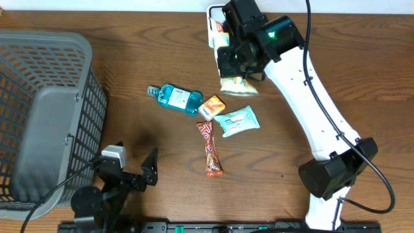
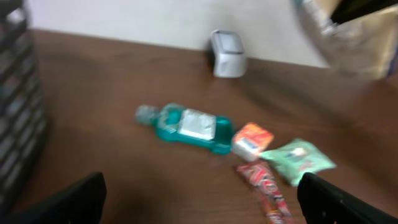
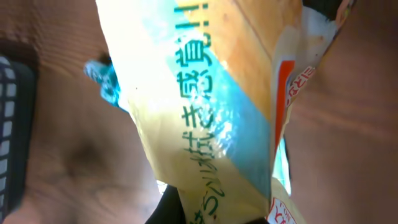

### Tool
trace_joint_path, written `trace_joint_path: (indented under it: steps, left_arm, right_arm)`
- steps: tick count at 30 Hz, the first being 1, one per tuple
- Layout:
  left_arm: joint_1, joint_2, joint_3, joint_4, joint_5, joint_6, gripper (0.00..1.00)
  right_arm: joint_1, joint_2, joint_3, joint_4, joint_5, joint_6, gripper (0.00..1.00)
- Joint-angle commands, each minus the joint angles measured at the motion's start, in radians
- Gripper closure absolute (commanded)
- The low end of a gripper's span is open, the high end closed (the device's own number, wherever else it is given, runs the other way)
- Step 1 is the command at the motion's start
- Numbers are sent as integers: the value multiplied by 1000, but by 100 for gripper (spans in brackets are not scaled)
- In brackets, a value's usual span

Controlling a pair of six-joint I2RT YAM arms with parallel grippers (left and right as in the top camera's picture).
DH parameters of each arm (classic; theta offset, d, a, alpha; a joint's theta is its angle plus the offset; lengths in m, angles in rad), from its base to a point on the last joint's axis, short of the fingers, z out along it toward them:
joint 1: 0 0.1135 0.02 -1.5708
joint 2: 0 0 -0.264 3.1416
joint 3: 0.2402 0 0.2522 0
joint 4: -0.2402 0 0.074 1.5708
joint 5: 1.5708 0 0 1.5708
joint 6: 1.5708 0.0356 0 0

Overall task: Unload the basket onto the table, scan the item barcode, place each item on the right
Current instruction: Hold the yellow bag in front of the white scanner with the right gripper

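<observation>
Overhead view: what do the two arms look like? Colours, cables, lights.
Right arm: white links, black joint housings, a green light lit near the wrist, thin black cable looping off the base. Left arm: all black with black jaws, a small grey-white block on top, a second black cable trailing off.

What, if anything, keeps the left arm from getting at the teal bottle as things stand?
Probably nothing, so yes: the left gripper is open and empty, bare table lies between it and the teal bottle, and the basket sits to the side. Only the orange packet lies close by the bottle's base.
</observation>
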Motion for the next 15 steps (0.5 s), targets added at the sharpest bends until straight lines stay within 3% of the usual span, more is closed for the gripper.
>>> trace_joint_path:
  steps: [1, 10, 15]
  left_arm:
    - [-4, -8, -31, 8, -100, 6, 2]
    - [-4, -5, -41, -67, -89, 6, 2]
    - [-4, -5, -41, -79, -89, 6, 2]
  right_arm:
    - [6, -14, 14, 54, 19, -128, 99]
    - [5, 20, 14, 211, 19, -378, 99]
    - [5, 80, 14, 285, -6, -384, 99]
